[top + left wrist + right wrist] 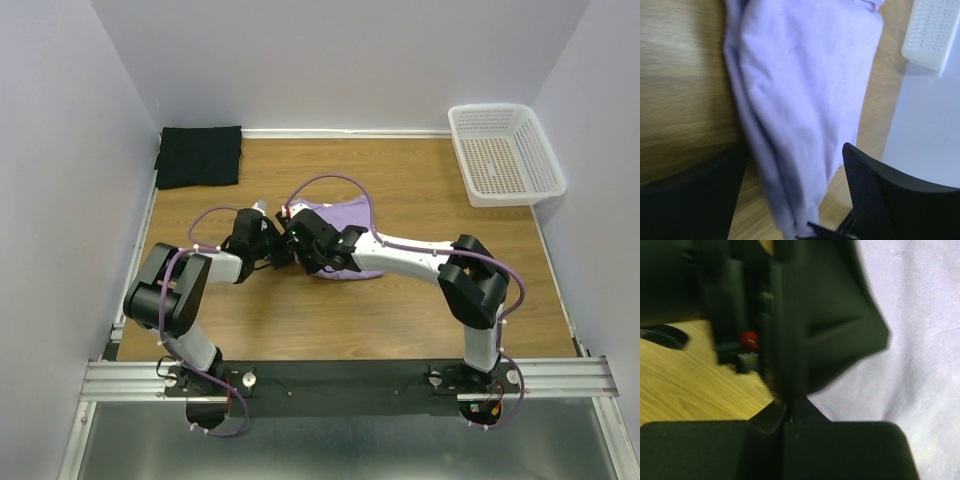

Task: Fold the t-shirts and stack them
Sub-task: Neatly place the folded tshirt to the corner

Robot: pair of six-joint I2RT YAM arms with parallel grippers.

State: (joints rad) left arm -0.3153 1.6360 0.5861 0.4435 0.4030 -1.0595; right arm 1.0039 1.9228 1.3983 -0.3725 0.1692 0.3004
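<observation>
The plain lavender cotton t-shirt (345,213) lies bunched in the middle of the wooden table (400,310), half hidden under both wrists. The folded black cotton t-shirt (198,156) sits in the far left corner. The left gripper (794,150) gapes wide astride the lavender cloth, gripping nothing. The right gripper (785,412), blurred, is closed; whether it pinches cloth cannot be told.

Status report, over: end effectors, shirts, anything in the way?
Left end effector open, astride lavender shirt. Right end effector shut at its edge; grip unclear. Black shirt folded, far-left corner. Basket well aside.
</observation>
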